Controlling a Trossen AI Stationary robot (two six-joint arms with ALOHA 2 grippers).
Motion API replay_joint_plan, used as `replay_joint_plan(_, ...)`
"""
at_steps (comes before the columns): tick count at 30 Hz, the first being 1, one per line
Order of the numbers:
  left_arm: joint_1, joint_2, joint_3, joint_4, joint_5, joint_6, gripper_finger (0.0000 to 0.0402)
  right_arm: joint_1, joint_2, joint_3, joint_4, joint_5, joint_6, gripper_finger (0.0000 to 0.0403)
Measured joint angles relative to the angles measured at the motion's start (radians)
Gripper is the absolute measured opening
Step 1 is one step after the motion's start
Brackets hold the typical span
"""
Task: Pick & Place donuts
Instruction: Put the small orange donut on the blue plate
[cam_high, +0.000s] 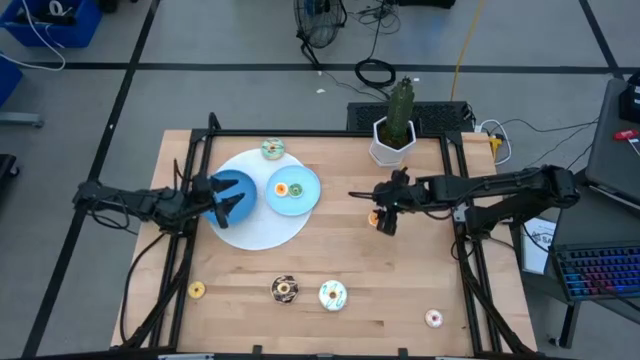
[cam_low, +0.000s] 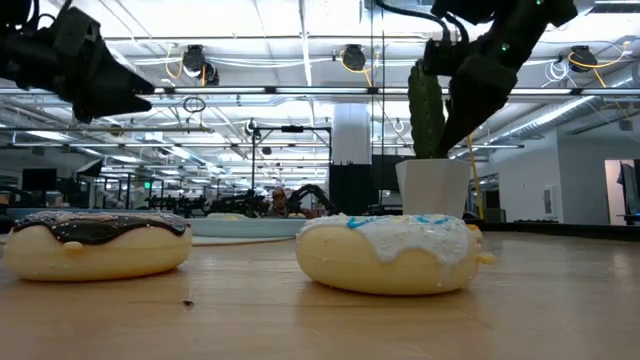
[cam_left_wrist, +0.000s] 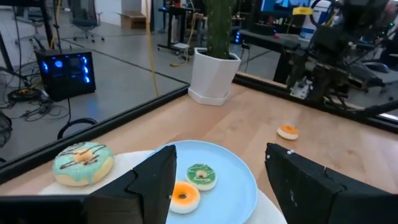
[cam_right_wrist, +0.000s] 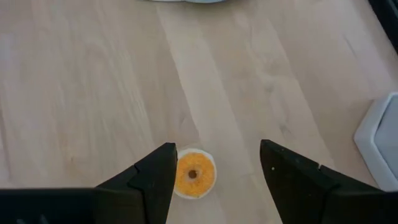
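Observation:
A small orange donut (cam_right_wrist: 194, 174) lies flat on the wooden table, right of centre (cam_high: 373, 218). My right gripper (cam_right_wrist: 214, 171) hangs open above it, pointing steeply down, its fingers on either side of the donut without touching it. A light blue plate (cam_high: 306, 199) carries an orange donut (cam_left_wrist: 185, 195) and a green donut (cam_left_wrist: 201, 175). A mint donut (cam_high: 272, 150) rests on the far edge of a white round mat (cam_high: 262, 228). My left gripper (cam_high: 225, 200) is open and holds nothing, pulled back at the left and pointing almost level toward the plate.
A dark blue bowl (cam_high: 240, 184) sits under my left gripper. Along the near edge lie a yellow donut (cam_high: 196, 290), a chocolate donut (cam_high: 285, 289), a white-and-blue donut (cam_high: 332, 295) and a pink donut (cam_high: 433, 318). A potted cactus (cam_high: 394, 135) stands at the far right.

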Motion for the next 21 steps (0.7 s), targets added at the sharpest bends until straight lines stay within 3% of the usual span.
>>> replay_joint_plan(13,0.000,-0.071,-0.062,-0.047,0.027,-0.025,0.0243,-0.016,0.135,-0.122,0.144,-0.054,0.021,0.0224)
replay_joint_plan(21,0.000,-0.071,-0.062,-0.046,0.027,-0.026,0.0243,-0.003,0.229,-0.127,0.144,-0.090,0.036,0.0253)
